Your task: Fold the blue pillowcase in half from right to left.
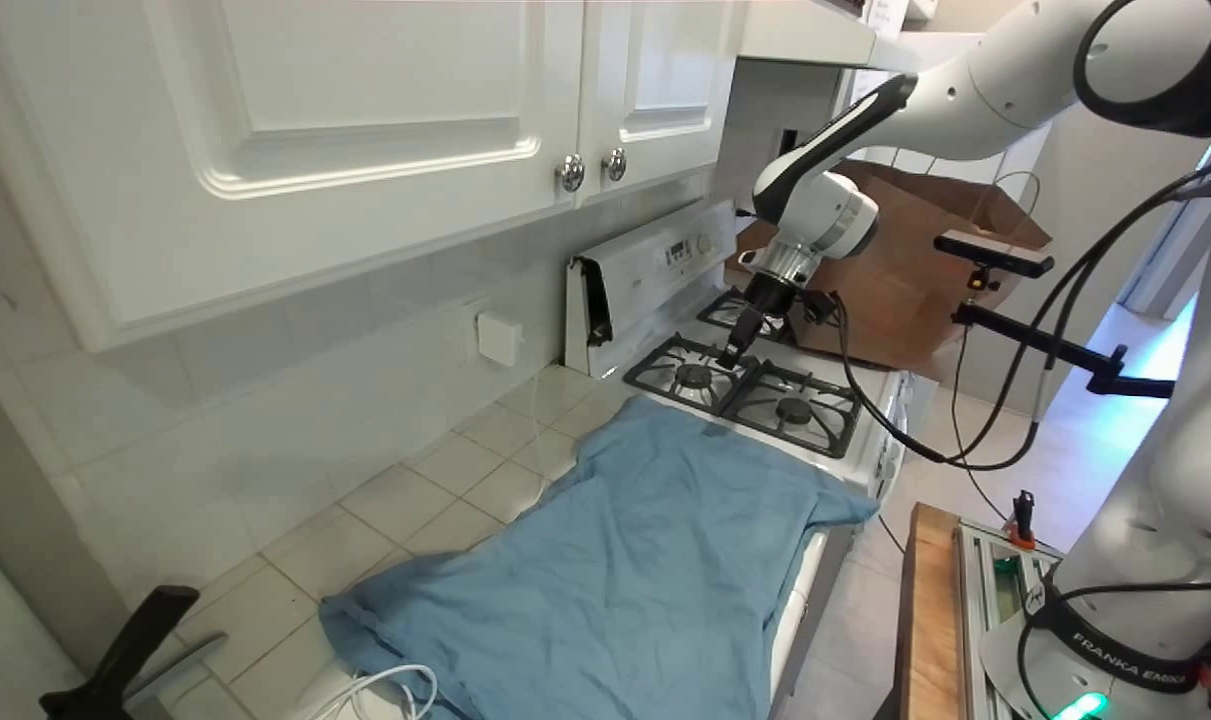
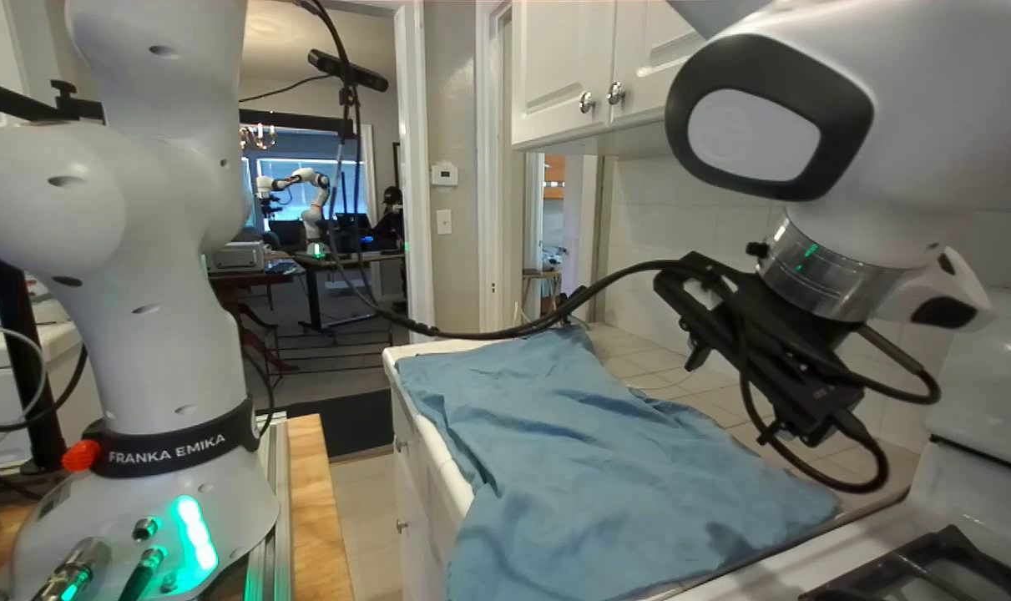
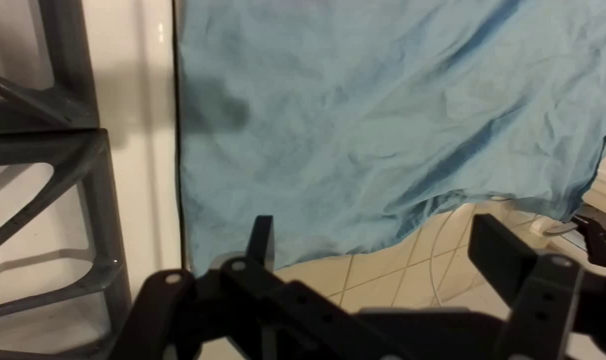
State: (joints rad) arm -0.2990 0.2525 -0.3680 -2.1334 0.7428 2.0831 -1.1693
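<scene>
The blue pillowcase (image 1: 615, 560) lies spread and wrinkled over the tiled counter. One end reaches the edge of the stove, and the cloth hangs a little over the counter's front edge. It also shows in an exterior view (image 2: 605, 476) and in the wrist view (image 3: 333, 125), where folds run across it. My gripper (image 1: 733, 350) is in the air above the stove side of the pillowcase, pointing down at a tilt. In the wrist view my gripper (image 3: 375, 225) has its two fingers wide apart with nothing between them. It does not touch the cloth.
The gas stove's black grates (image 1: 693, 376) stand beside the cloth; they also show in the wrist view (image 3: 77, 110). Upper cabinets (image 1: 365, 100) overhang the counter (image 1: 465, 465). A white cable (image 1: 395, 672) and a black-handled knife (image 1: 130, 645) lie at the far end. A paper bag (image 1: 915, 270) stands behind the stove.
</scene>
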